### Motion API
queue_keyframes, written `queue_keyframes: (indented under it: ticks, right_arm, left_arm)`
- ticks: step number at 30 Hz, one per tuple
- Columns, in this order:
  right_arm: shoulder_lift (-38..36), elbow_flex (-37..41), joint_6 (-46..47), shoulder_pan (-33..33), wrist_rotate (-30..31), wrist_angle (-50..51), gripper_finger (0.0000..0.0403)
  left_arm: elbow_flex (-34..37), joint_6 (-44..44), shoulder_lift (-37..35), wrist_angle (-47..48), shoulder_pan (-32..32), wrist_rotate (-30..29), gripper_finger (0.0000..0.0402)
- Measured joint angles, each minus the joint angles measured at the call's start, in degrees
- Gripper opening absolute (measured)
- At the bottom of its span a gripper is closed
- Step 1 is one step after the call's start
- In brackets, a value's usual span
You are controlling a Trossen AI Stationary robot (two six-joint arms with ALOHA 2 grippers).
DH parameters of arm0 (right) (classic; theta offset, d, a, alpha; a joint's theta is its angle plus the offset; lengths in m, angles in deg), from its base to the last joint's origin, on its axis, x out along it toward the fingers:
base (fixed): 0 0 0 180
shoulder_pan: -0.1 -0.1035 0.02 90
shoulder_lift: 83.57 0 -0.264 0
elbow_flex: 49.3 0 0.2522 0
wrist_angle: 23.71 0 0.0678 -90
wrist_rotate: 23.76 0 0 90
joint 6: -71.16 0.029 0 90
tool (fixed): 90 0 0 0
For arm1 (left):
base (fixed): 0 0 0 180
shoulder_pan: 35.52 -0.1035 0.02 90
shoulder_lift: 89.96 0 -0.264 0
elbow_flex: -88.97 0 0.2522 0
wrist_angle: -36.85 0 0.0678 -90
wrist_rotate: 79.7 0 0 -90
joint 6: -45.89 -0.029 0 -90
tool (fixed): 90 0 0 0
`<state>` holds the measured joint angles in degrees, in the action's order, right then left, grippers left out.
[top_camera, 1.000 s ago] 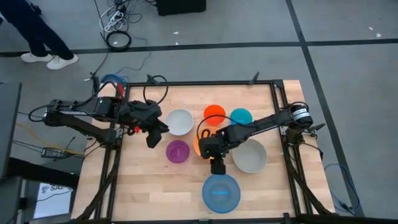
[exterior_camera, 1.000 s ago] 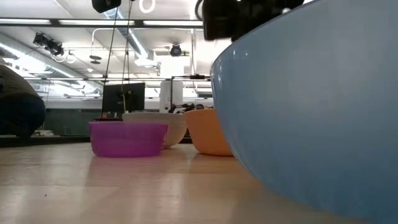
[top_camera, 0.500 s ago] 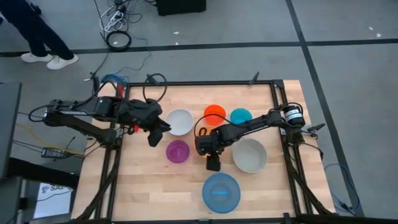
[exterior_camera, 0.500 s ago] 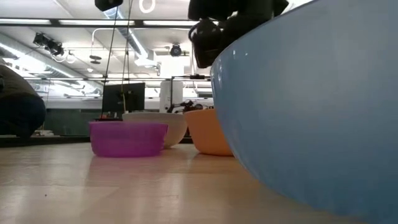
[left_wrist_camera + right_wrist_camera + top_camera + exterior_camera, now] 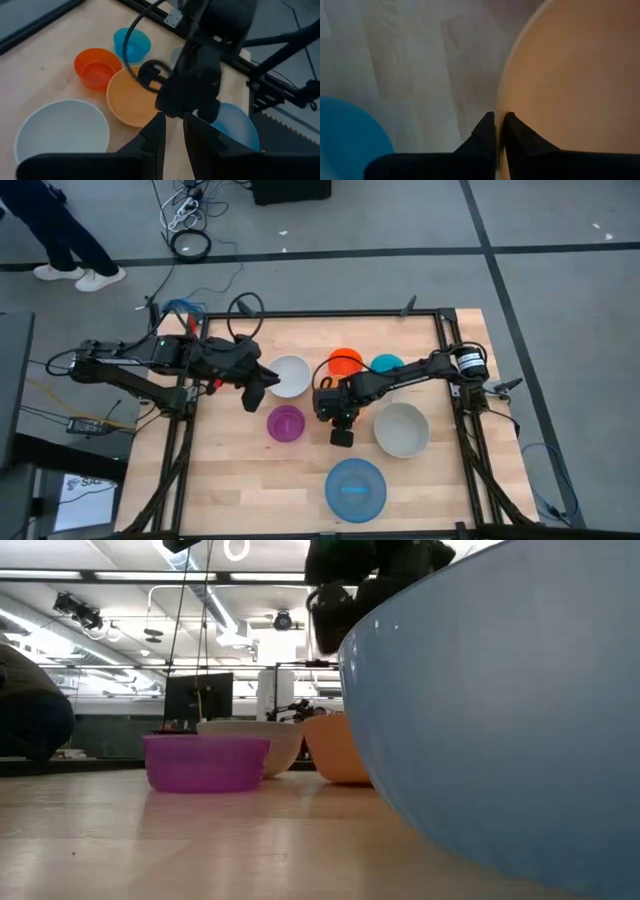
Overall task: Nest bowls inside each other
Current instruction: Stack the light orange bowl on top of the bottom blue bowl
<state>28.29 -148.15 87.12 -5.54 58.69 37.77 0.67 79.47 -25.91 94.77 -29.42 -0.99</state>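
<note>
My right gripper (image 5: pixel 499 131) reaches down at the table's middle (image 5: pixel 333 408), shut on the large orange bowl (image 5: pixel 127 100), which the arm mostly hides from above. Around it stand the white bowl (image 5: pixel 290 376), the purple bowl (image 5: pixel 286 423), the red-orange bowl (image 5: pixel 345 361), the teal bowl (image 5: pixel 387 365), the grey bowl (image 5: pixel 402 430) and the blue bowl (image 5: pixel 355 488), each resting on its base. My left gripper (image 5: pixel 173 137) hovers above the table's left part beside the white bowl. A narrow gap shows between its fingers, with nothing in it. My right gripper has the orange bowl's rim (image 5: pixel 500 102) between its two fingers, one inside the bowl and one outside, on the side facing the blue bowl. The fingers come steeply from above. In the low view the bowl (image 5: pixel 335 755) sits upright with its base on the table.
The blue bowl (image 5: pixel 500 710) fills the low view's right half, close to the camera. A black frame (image 5: pixel 340 313) borders the wooden table. A person's legs (image 5: pixel 70 240) show on the floor beyond the far left corner. Bare wood lies at the near left.
My right gripper has moved toward the table's far edge and sunk a little onto the orange bowl. My left gripper has stayed in place and tipped its fingers up a little toward the white bowl. The bowls stand where they were.
</note>
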Motion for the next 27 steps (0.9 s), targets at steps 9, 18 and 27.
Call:
queue_keyframes:
  ticks: [9,18,27]
  right_arm:
    - [-15.3,-5.8,7.2,-2.7,-12.8,6.2,0.0001]
    - [-21.0,-8.5,22.8,-17.0,-7.0,5.6,0.0001]
    - [-12.2,-8.4,29.5,-27.0,1.3,4.8,0.0001]
  left_arm:
    - [0.0,1.4,0.0,-2.3,-0.7,-8.3,0.0076]
    - [0.0,-1.0,0.0,-5.8,-1.4,-8.6,0.0076]
    - [0.0,-0.5,0.0,-9.5,-1.3,-9.1,0.0076]
